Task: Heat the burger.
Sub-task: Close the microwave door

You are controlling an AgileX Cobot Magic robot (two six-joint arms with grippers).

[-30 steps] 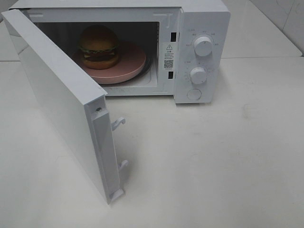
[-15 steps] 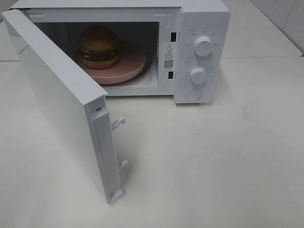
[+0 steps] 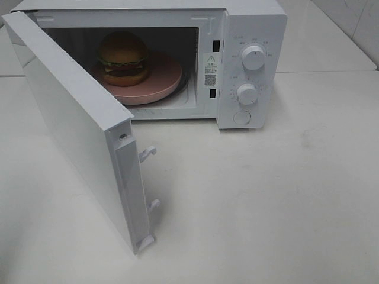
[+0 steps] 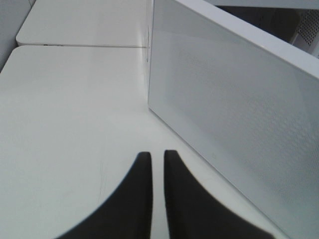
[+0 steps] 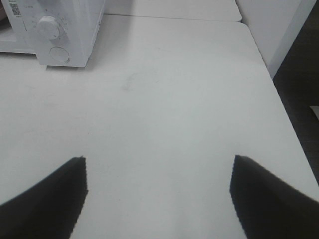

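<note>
A white tabletop [image 3: 266, 201] fills most of the frame under soft, even light; pale tiles [image 3: 357, 21] with grey joints show at the upper right.

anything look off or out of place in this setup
Nothing spilled or damaged. The burger sits upright but off-centre, toward the left of the pink plate in the high view. The microwave door stands wide open, as expected before heating.

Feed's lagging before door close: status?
Left gripper shut, empty, beside open door. Right gripper open, empty. Burger on pink plate inside microwave. Door path looks clear.
</note>
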